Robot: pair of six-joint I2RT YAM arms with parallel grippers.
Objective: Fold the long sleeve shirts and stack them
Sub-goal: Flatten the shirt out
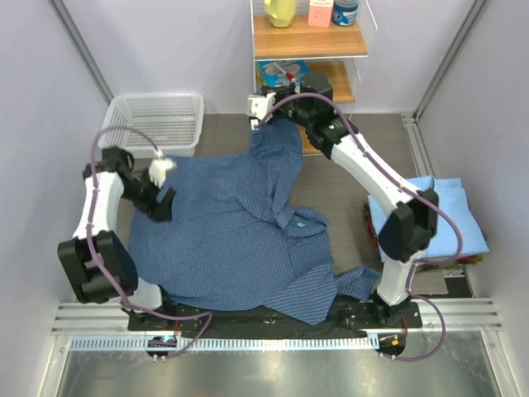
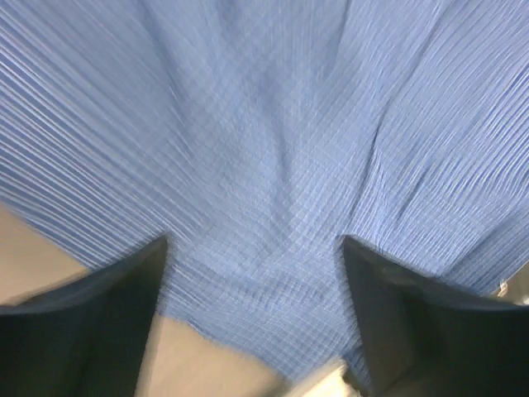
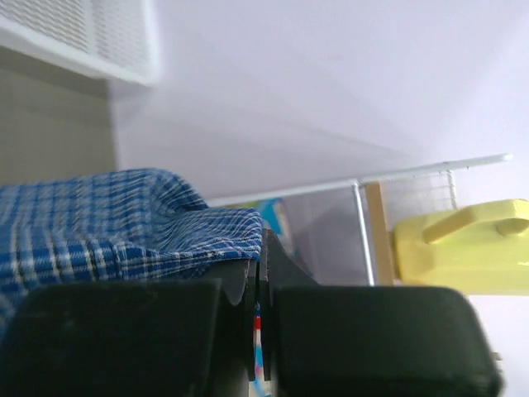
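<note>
While your right gripper [image 3: 258, 258] pinches dark blue checked shirt [image 1: 231, 240] edge at 12 o'clock, jaws pressed together, your left gripper [image 2: 252, 256] hangs spread over same shirt at 9 o'clock. Shirt sprawls mid-table; light blue shirt [image 1: 450, 217] lies at 3 o'clock.

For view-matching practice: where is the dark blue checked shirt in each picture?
Top external: dark blue checked shirt spread across the centre.
Left wrist: shirt fills most of frame.
Right wrist: shirt lower left.
Shared landmark: white basket, upper left in top external and right wrist.
</note>
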